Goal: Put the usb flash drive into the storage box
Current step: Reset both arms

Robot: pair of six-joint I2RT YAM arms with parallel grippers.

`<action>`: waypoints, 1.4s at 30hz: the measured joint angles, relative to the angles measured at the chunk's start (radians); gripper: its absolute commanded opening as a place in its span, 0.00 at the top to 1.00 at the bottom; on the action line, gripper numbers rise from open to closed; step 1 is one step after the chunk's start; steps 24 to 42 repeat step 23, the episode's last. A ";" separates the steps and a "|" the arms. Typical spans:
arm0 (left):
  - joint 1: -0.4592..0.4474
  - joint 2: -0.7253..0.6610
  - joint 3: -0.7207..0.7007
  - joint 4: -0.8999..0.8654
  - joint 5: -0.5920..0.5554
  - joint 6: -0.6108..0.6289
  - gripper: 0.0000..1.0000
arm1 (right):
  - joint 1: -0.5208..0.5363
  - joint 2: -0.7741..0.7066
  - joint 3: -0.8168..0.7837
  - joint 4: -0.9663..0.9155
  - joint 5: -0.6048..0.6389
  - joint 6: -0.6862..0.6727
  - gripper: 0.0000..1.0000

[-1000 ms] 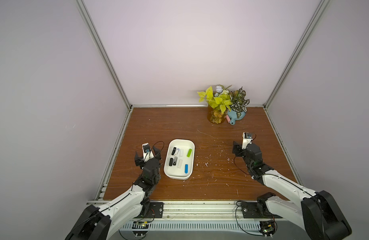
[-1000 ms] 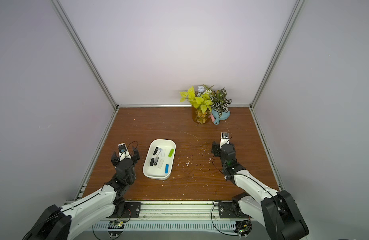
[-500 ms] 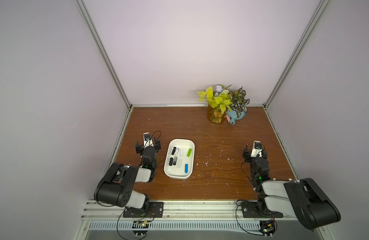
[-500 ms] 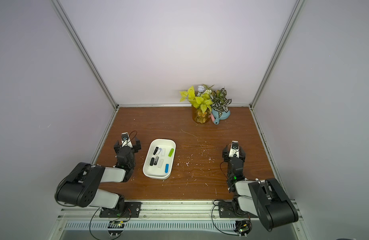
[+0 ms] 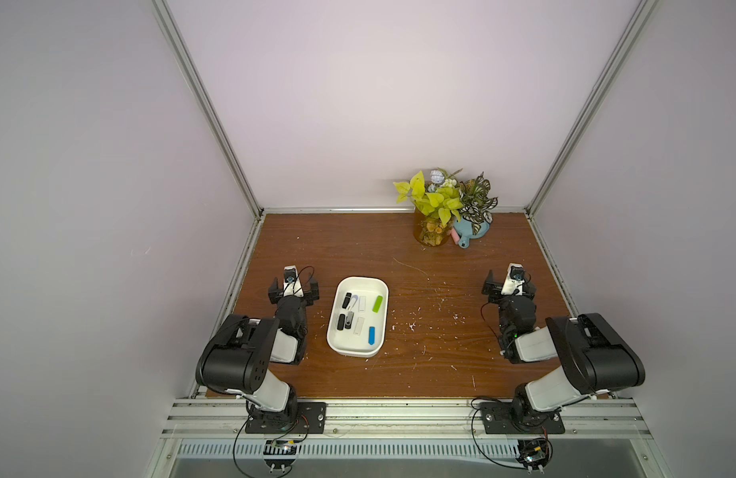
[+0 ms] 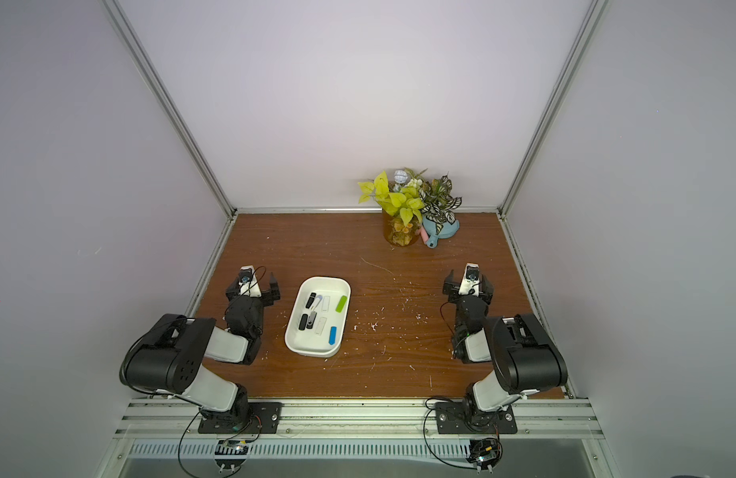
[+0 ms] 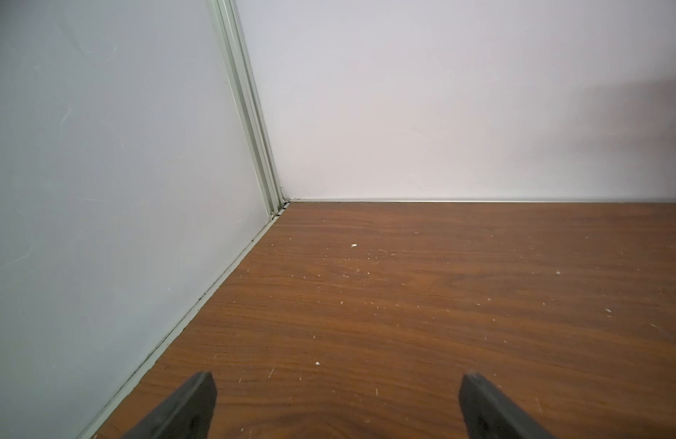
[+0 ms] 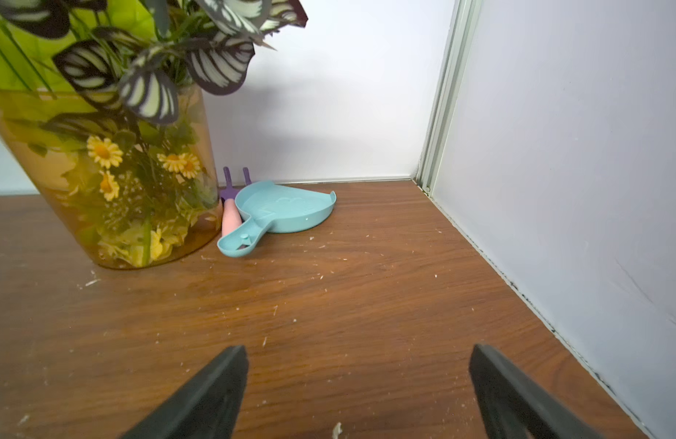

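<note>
Either side of the storage box (image 5: 360,280), left tool (image 5: 294,286), right tool (image 5: 510,285), both released; drives' (image 5: 377,304) labels illegible.

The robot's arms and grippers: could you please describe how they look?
The left arm and right arm have black joint housings, white links and thin black cables. The left gripper and right gripper are black, with tapered fingers and white camera mounts.
</note>
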 measured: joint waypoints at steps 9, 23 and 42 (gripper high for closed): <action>0.002 0.000 0.001 0.000 0.009 -0.005 0.01 | 0.000 0.000 -0.005 -0.023 0.000 0.004 0.01; 0.002 0.000 0.001 0.000 0.015 -0.006 0.01 | 0.000 0.000 -0.005 -0.038 0.000 0.004 0.01; 0.002 0.000 0.001 0.000 0.015 -0.006 0.01 | 0.000 0.000 -0.005 -0.038 0.000 0.004 0.01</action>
